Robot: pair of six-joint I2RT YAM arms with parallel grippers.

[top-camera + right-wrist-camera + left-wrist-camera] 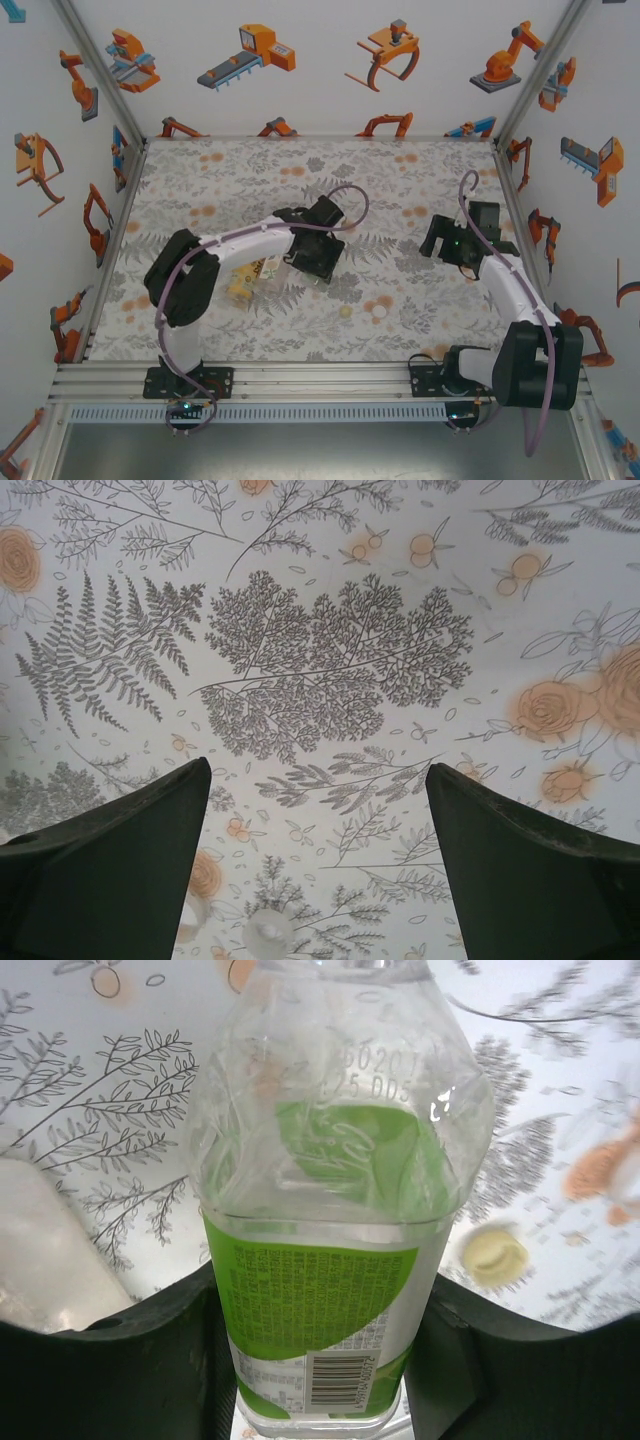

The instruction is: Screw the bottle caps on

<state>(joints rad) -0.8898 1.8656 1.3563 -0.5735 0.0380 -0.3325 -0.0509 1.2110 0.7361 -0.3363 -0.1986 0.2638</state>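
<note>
My left gripper [320, 1295] is shut on a clear bottle [330, 1210] with a white-green label, one black jaw on each side of its lower body. The bottle's neck points away and no cap shows on it. In the top view the left gripper [315, 250] is at the middle of the table. A pale yellow cap [495, 1256] lies on the cloth just right of the bottle [346, 312]. A yellow-orange bottle [245, 280] lies beside the left arm. My right gripper [318, 770] hangs open above the bare cloth [440, 240]. A white cap [268, 932] lies near its left jaw.
The floral tablecloth [250, 170] covers the whole table, with printed orange dots that resemble caps. White walls with robot prints close in the left, back and right sides. A pale blurred object [45, 1255] lies left of the held bottle.
</note>
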